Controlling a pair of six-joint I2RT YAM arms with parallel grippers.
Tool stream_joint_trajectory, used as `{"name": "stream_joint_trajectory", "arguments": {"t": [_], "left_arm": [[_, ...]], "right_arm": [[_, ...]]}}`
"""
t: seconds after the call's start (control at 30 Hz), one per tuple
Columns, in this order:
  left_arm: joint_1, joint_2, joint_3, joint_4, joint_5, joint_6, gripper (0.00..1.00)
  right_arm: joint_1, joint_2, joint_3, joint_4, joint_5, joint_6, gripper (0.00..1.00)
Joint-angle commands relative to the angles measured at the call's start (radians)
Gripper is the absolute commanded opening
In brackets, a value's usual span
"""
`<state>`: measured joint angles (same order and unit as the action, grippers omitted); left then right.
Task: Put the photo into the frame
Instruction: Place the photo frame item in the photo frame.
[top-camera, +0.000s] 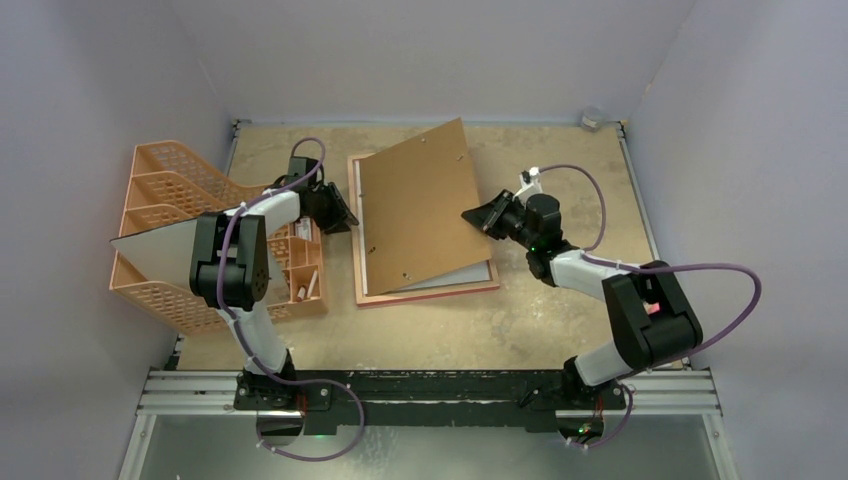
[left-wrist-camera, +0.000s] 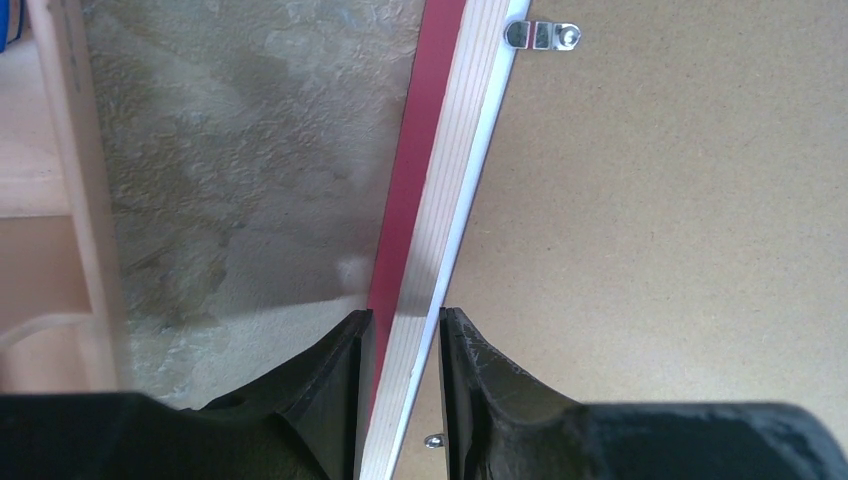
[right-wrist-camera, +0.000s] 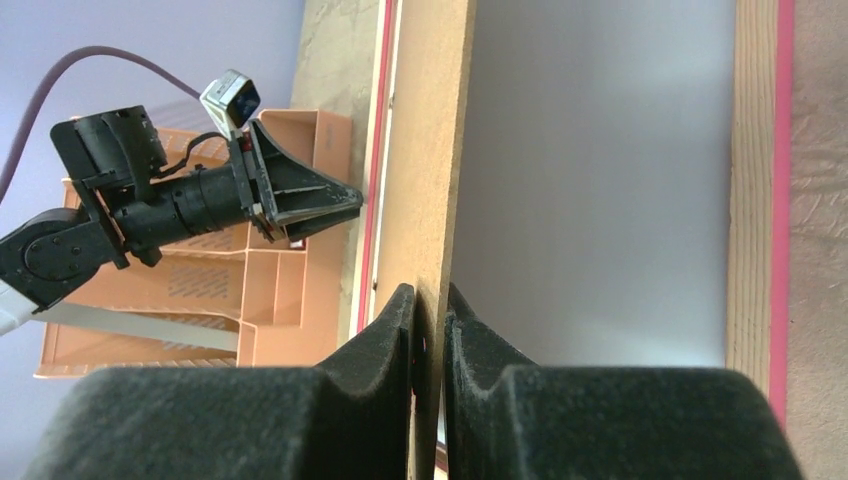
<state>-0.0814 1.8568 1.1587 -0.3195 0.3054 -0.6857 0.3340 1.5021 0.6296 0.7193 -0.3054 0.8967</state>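
Note:
The frame (top-camera: 430, 293) lies back up on the table, its pale wood back and pink-red edge showing in the left wrist view (left-wrist-camera: 428, 200) and the right wrist view (right-wrist-camera: 752, 200). My left gripper (top-camera: 347, 217) is shut on its left rail (left-wrist-camera: 405, 322). My right gripper (top-camera: 476, 215) is shut on the right edge of the brown backing board (top-camera: 420, 200), holding it tilted above the frame (right-wrist-camera: 430, 297). A pale grey sheet (right-wrist-camera: 600, 180) lies inside the frame under the board; I cannot tell whether it is the photo. No blue picture side shows.
The orange mesh organiser (top-camera: 170, 180) stands at the left, close behind my left arm, with another pale sheet (top-camera: 150, 245) leaning in it. A metal turn clip (left-wrist-camera: 540, 35) sits on the board. A small grey object (top-camera: 592, 118) lies at the back right corner.

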Motion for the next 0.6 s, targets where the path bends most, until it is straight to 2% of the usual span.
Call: {"name": "stream_joint_trajectory", "arguments": {"t": [0.0, 0.37, 0.57], "left_arm": [[-0.004, -0.024, -0.004, -0.001, -0.008, 0.03, 0.32], [-0.004, -0.023, -0.005, 0.005, 0.0, 0.034, 0.32], [-0.004, -0.02, -0.007, 0.009, 0.002, 0.033, 0.32]], "right_arm": [[-0.004, 0.004, 0.0, 0.104, 0.038, -0.021, 0.09], [0.002, 0.111, -0.006, 0.186, -0.103, 0.008, 0.17], [0.004, 0.141, 0.05, 0.101, -0.133, -0.036, 0.28]]}}
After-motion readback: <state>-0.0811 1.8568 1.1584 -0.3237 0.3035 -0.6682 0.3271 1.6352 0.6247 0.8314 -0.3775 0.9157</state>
